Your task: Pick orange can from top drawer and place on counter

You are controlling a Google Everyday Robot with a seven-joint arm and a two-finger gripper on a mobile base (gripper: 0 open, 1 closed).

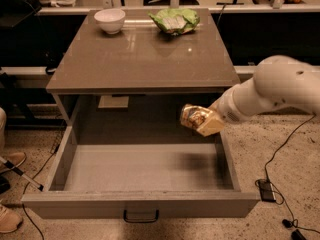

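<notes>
The orange can (194, 117) is shiny orange-gold and lies on its side in my gripper (206, 123), held in the air above the right back part of the open top drawer (145, 169). The gripper is shut on the can and comes in from the right on a white arm (270, 91). The can hangs just below the front edge of the counter (145, 59). Its shadow falls on the drawer's grey floor. The drawer's dark handle (141, 216) shows at the front.
A white bowl (110, 20) and a green wrinkly snack bag (175, 20) stand at the counter's back. A white paper (113, 102) lies behind the drawer. A black cable and plug (265, 189) lie on the floor at right. A person's shoes (7, 219) are at left.
</notes>
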